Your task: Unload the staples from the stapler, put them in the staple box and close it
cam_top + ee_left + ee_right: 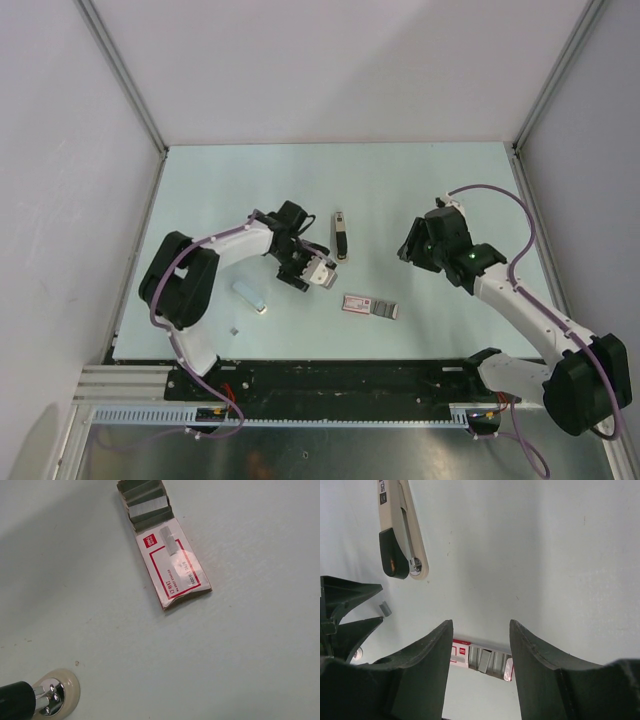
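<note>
The stapler (341,237) lies on the table, slim and cream with a black end, between the two arms. In the right wrist view its cream and black body (400,530) lies at the upper left. Its rounded end with a chrome rivet (52,697) shows at the bottom left of the left wrist view. My left gripper (310,268) hovers just left of and below the stapler, apart from it. Its two dark fingers (345,592) stand spread and empty in the right wrist view. My right gripper (480,630) is open and empty, to the right of the stapler (415,245).
An open red and white staple box (370,305) with grey staple strips lies near the front middle, and also shows in the wrist views (170,565) (482,659). A pale blue-white block (250,296) and a small grey piece (234,330) lie at the front left.
</note>
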You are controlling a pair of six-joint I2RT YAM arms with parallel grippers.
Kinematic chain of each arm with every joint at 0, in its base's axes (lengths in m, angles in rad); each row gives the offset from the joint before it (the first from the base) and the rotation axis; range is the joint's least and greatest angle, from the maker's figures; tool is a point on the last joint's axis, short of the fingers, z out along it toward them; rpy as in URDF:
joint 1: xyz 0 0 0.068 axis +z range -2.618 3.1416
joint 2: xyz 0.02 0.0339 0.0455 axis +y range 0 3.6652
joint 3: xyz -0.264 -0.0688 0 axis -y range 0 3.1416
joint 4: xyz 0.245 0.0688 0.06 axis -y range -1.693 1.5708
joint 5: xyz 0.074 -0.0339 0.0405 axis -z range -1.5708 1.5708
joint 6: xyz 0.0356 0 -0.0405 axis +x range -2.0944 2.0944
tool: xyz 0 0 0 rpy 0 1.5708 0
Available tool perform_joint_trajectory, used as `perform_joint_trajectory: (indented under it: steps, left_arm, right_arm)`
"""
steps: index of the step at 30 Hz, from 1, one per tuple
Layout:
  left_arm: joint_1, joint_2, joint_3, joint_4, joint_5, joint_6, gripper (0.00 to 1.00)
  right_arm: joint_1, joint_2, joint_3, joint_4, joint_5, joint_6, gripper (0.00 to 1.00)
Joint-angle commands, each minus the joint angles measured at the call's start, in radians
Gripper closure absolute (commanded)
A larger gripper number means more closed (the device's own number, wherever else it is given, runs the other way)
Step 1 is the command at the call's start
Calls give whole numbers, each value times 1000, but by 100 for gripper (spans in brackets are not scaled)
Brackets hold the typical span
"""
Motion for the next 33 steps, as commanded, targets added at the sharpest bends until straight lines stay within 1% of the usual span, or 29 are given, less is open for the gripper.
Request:
perform_joint_trajectory:
  steps: [1, 4, 9, 17, 20, 24, 26, 29, 33]
  left_arm:
    - [-15, 19, 36, -71, 28, 53, 26]
    - [-20, 24, 37, -72, 31, 42, 28]
    - [-36, 55, 67, -72, 41, -31, 31]
    - [-46, 60, 58, -72, 34, -55, 35]
    - [-46, 59, 57, -72, 30, -75, 41]
    - [-46, 70, 67, -73, 2, -112, 54]
    - [-46, 82, 80, -73, -19, -149, 59]
    - [-44, 100, 100, -72, -36, -199, 61]
    - [-39, 112, 139, -72, -23, -267, 60]
  right_arm:
    - [-10, 15, 2, 40, -28, -25, 47]
    - [-10, 27, 2, 50, -34, -23, 47]
    - [-11, 46, 2, 64, -37, -20, 47]
    - [-6, 66, 0, 72, -30, -17, 47]
    - [-6, 74, -1, 76, -30, -14, 48]
    - [-2, 80, -1, 82, -31, -10, 48]
    - [0, 80, -2, 82, -31, -9, 49]
    - [5, 81, -4, 81, -28, -7, 49]
    - [12, 82, -7, 81, -22, -4, 49]
